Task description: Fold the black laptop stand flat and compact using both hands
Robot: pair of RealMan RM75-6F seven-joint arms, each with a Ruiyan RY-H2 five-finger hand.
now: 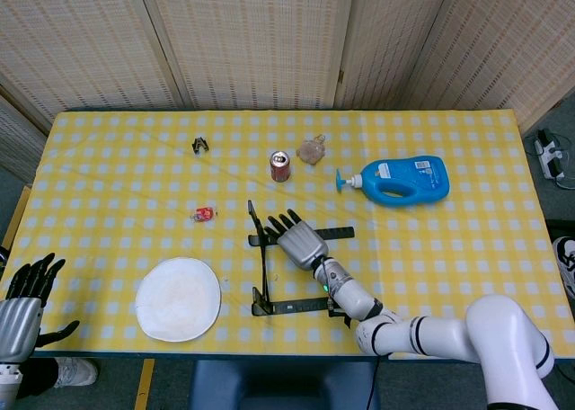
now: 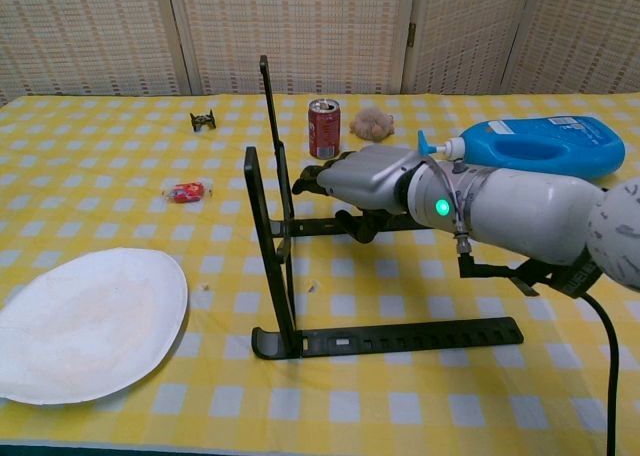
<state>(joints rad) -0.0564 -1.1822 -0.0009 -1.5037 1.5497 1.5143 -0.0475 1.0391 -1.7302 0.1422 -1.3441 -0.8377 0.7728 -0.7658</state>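
Observation:
The black laptop stand (image 1: 261,271) (image 2: 273,238) stands unfolded in the middle of the table, two flat rails on the cloth and two thin uprights at its left end. My right hand (image 1: 301,242) (image 2: 364,177) hovers over the far rail with fingers stretched toward the uprights. Its fingertips (image 2: 306,181) lie close beside the far upright; contact cannot be told. It holds nothing. My left hand (image 1: 24,304) is open, fingers spread, off the table's near left corner, seen only in the head view.
A white plate (image 1: 178,298) (image 2: 80,321) lies left of the stand. Behind it stand a red can (image 1: 280,166) (image 2: 323,128), a beige lump (image 1: 312,149) and a blue detergent bottle (image 1: 404,179) (image 2: 540,141) on its side. A small red item (image 1: 205,214) and black clip (image 1: 200,144) lie far left.

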